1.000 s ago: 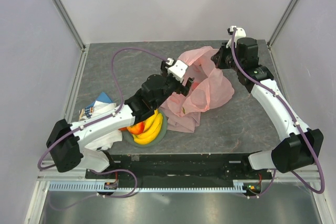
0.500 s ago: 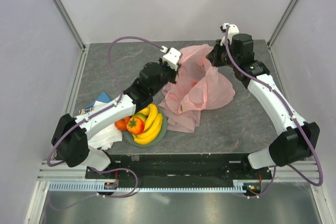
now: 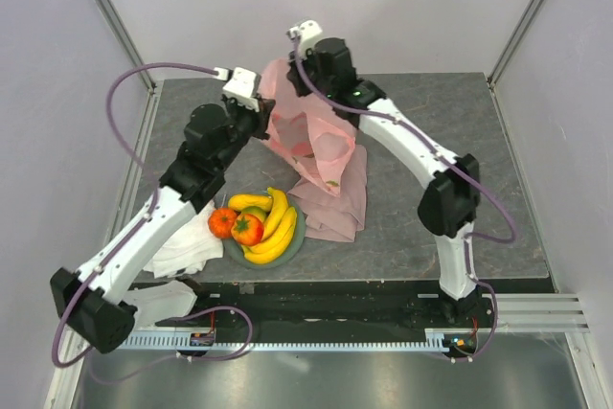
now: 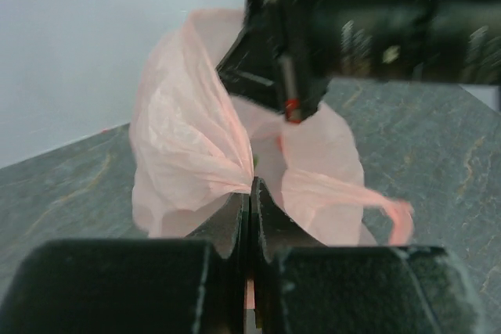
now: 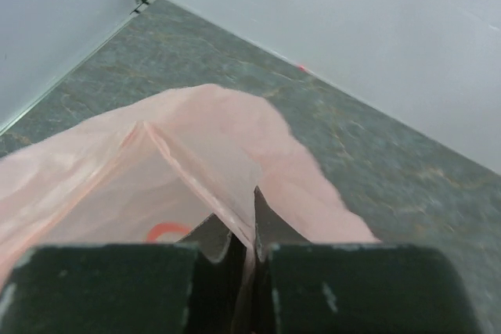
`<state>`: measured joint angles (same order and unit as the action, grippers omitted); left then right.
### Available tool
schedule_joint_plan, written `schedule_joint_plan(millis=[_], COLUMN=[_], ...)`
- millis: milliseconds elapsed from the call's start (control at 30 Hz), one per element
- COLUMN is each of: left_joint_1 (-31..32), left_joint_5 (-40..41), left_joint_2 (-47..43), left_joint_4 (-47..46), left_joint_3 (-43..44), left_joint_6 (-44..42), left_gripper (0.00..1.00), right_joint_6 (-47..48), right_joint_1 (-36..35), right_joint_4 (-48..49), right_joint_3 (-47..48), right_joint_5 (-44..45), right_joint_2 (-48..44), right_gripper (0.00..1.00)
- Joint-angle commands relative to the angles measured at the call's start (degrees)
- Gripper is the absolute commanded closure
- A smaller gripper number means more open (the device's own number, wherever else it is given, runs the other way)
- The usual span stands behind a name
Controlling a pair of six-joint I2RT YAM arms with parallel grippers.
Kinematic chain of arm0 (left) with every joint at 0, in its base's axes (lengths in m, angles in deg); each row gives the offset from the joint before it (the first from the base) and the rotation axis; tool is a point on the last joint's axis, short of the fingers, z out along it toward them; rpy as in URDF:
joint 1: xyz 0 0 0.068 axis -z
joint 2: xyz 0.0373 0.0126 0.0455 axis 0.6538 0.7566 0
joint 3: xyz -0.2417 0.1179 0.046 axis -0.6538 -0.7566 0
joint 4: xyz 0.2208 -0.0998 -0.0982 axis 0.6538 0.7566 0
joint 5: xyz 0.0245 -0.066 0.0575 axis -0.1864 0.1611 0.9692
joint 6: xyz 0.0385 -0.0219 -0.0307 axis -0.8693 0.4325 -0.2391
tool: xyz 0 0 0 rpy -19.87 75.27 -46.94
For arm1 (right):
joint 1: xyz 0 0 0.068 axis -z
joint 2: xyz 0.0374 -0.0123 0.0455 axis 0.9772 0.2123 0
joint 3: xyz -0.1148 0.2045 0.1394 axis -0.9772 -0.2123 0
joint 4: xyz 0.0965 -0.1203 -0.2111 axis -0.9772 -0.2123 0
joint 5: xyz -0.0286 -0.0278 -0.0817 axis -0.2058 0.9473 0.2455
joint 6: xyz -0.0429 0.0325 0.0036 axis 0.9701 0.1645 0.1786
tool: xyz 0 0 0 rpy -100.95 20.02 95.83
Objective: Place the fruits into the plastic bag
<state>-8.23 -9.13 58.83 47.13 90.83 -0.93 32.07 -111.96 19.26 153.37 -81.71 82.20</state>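
The plastic bag [image 3: 308,136] hangs lifted above the table, pale pink and translucent, pinched between both grippers. My left gripper [image 3: 265,124] is shut on a fold of the bag's left edge; in the left wrist view its jaws [image 4: 250,187] meet on the film [image 4: 188,154]. My right gripper [image 3: 290,77] is shut on the bag's upper rim, with film [image 5: 203,146] drawn between its jaws [image 5: 244,210]. The fruits lie on a grey-green plate [image 3: 300,229] near the front: bananas [image 3: 276,227], a red fruit [image 3: 246,229], a tangerine [image 3: 222,222] and a yellow oblong fruit [image 3: 249,202].
A dusty-pink cloth [image 3: 343,203] lies flat on the table under the bag's lower end. White cloth [image 3: 182,248] is bunched left of the plate under the left arm. The right arm [image 3: 421,155] stretches across the table's middle. Walls enclose three sides.
The left gripper shut on the bag. Both arms then swung left and up, carrying the bag from the back right to above the table's middle, its lower end still above the pink cloth.
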Motion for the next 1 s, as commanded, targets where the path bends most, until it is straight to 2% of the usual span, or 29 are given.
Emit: schedule_joint_plan(millis=[0,33,167,233,267,367,500,600,667,733,833,967], left_joint_1=[-2.9,-3.4,-5.1,-7.2,-8.0,-10.5,-18.2,-20.6,-20.6,-20.7,-20.8,-20.9], left_joint_5=[2.7,2.8,1.5,-0.1,-0.9,-2.2,-10.5,-17.1,-17.4,-16.7,-16.0,-16.2], left_joint_2=[-7.2,-7.8,-9.4,-9.4,-9.4,-8.9,-4.4,-2.2,-2.2,-2.7,-4.0,-5.1], left_joint_4=[11.6,13.8,22.9,26.3,26.8,25.8,25.1,24.3,24.0,23.9,23.9,23.9], left_joint_3=[-0.6,-0.7,-1.7,-2.3,-3.5,-5.9,-4.4,-4.2,-4.8,-5.1,-5.9,-6.4], left_joint_6=[1.2,1.1,-0.5,-0.5,-2.1,-1.2,3.9,6.3,6.8,6.8,6.5,6.3], left_gripper=[0.98,0.98,0.98,0.98,0.98,0.98,0.98,0.98,0.99,0.98,0.98,0.98], right_joint_6=[4.8,4.6,1.2,0.2,-0.4,-0.6,-2.6,-5.1,-5.8,-7.1,-9.6,-13.2], right_joint_1=[-6.7,-7.4,-8.7,-8.8,-8.8,-8.8,-8.8,-8.3,-8.3,-8.3,-8.3,-8.2], right_joint_4=[3.6,4.1,6.5,7.5,8.0,8.1,8.6,8.4,8.4,8.1,8.5,7.3], right_joint_3=[10.0,10.8,9.6,7.1,4.5,-1.0,-8.7,-15.2,-21.0,-25.0,-35.9,-43.3], right_joint_5=[4.5,5.0,5.3,4.5,4.4,3.9,6.2,8.5,9.1,9.4,13.4,19.1], right_joint_2=[9.2,10.5,13.0,12.2,11.6,8.3,-0.5,-7.9,-13.7,-17.1,-24.0,-29.3], right_gripper=[0.91,0.89,0.59,0.5,0.42,0.29,0.21,0.16,0.07,0.02,0.02,0.02])
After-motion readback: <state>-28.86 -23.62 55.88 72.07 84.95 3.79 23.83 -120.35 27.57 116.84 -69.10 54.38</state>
